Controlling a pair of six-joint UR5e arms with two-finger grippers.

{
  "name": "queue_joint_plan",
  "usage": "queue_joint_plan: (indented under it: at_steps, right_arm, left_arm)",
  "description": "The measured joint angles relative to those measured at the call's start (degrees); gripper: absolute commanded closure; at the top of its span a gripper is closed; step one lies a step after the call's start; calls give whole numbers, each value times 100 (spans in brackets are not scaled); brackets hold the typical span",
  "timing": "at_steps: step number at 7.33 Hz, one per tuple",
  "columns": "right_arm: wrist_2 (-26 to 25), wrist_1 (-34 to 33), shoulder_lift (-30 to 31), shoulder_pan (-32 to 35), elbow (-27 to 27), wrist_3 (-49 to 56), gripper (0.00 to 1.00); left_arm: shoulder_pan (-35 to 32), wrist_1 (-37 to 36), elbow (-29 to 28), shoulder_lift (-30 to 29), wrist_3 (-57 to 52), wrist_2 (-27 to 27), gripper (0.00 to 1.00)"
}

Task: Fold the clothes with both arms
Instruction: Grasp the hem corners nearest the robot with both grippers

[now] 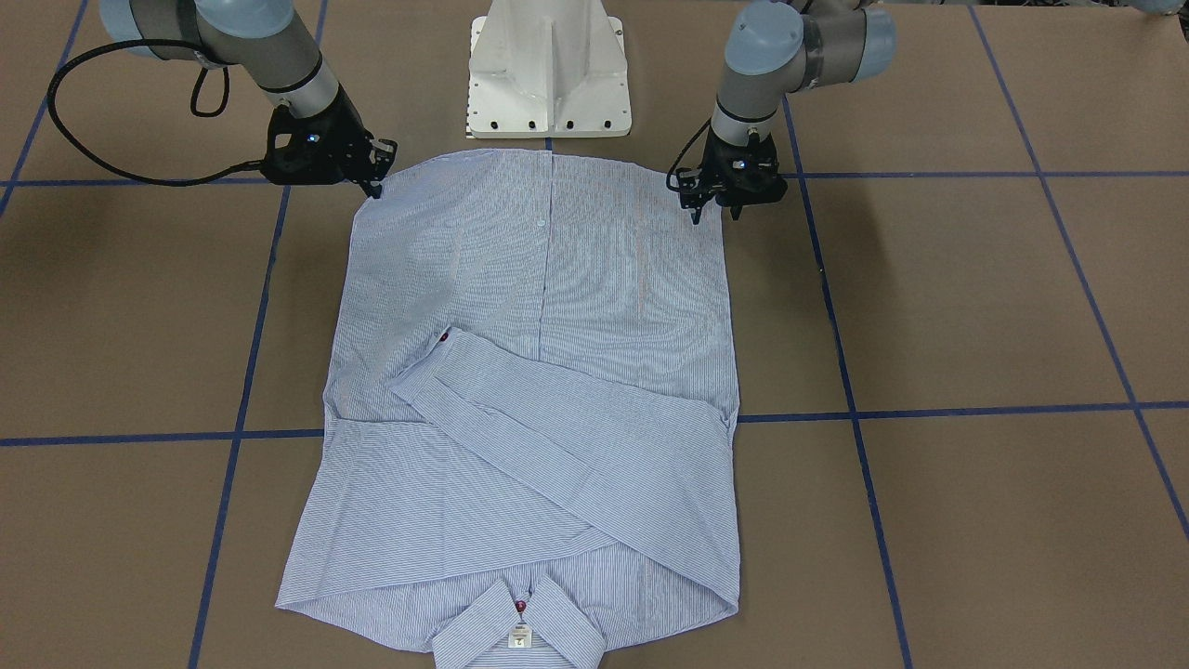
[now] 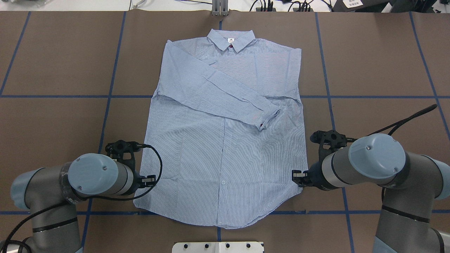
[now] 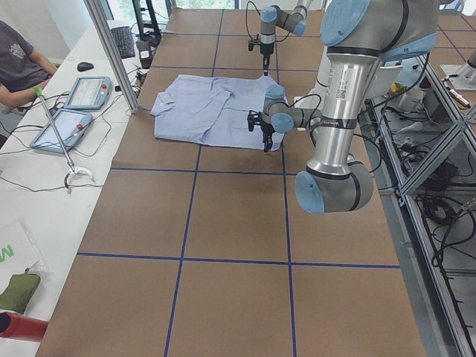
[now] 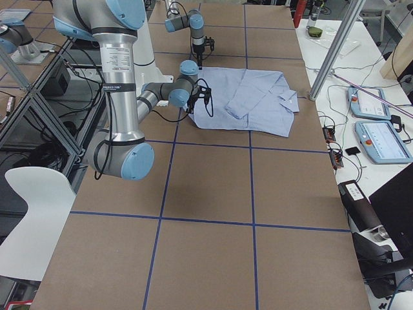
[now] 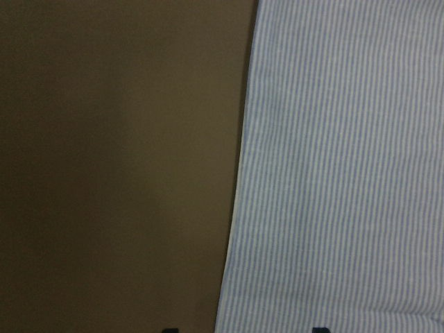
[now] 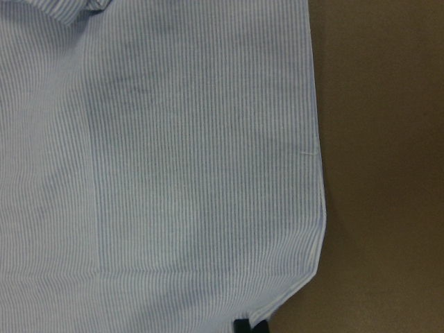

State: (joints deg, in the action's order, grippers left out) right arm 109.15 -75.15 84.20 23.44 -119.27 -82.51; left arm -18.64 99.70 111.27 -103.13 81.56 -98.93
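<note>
Table: shirt lies flat mid-table, front up. Its long axis runs from the robot-side edge to the far edge. Collar is at the far edge, hem at my edge, just in front of the base. One sleeve is folded diagonally across the chest.

Left arm is low at the hem's left corner, right arm at its right corner. Each is nearest its own corner, no crossing.

Left gripper: fingers apart. Its wrist cam shows them straddling the shirt's side edge, nothing gripped.

Right gripper: its wrist cam shows two black tips side by side, dead centre on the hem corner, so I read the fingers as together and pinching cloth. I can confirm the pinch, cloth is lifted a little.

Next move as I judge it: close left, then carry both hem corners along the long axis toward the collar. All the cloth lies away from the robot, so it's a straight push outward.
</note>
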Motion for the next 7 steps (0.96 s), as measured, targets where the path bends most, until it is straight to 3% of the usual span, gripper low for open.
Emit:
queue_joint_plan:
  at_steps: [7]
  right_arm:
    - [1,-8,5,81,0,7,100]
  left_arm:
    - [19,-2,6,-10,0,-12,40]
